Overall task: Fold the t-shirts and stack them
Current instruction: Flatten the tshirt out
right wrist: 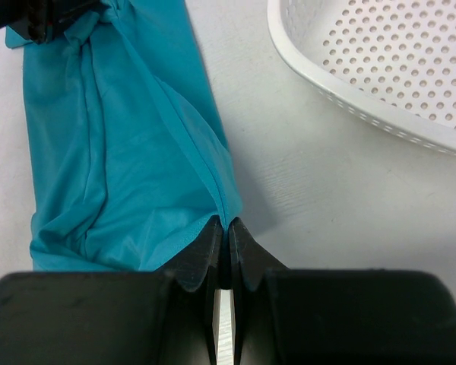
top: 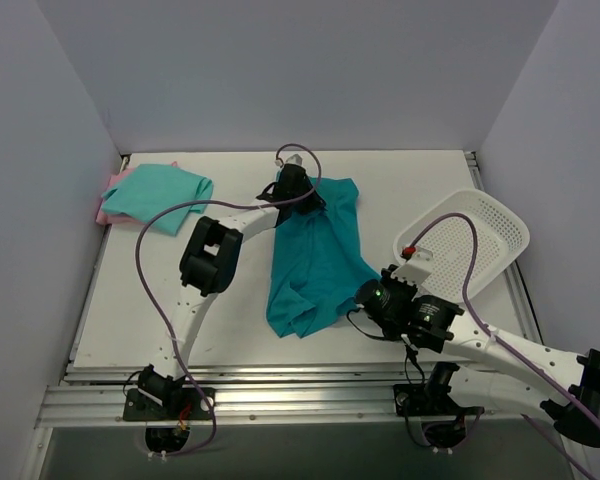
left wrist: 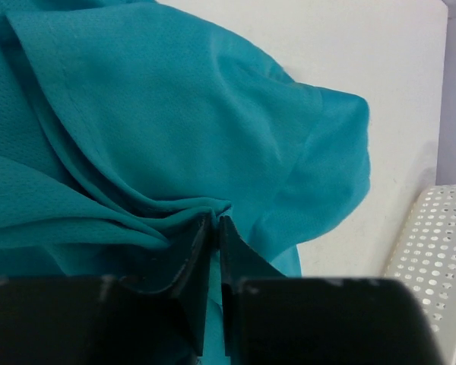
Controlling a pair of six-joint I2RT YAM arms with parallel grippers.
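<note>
Top view showed the teal tee (top: 315, 255) lying mid-table, with the left gripper (top: 302, 190) pinching its 12 o'clock end and the right gripper (top: 365, 295) clamped on its 4 o'clock edge. The mint tee (top: 160, 192) lay at 10 o'clock over the pink tee (top: 104, 208), and the basket (top: 490, 225) sat at 3 o'clock.

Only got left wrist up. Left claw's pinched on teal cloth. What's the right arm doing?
Observer: Right claw is shut on the teal t-shirt, on its right edge toward the near end.
Operator: Other shirts?
Observer: Mint-green t-shirt lies folded at the far left corner, on a pink one.
Operator: How's the teal one lying?
Observer: Bunched into a long strip across mid-table, far end at the left claw.
</note>
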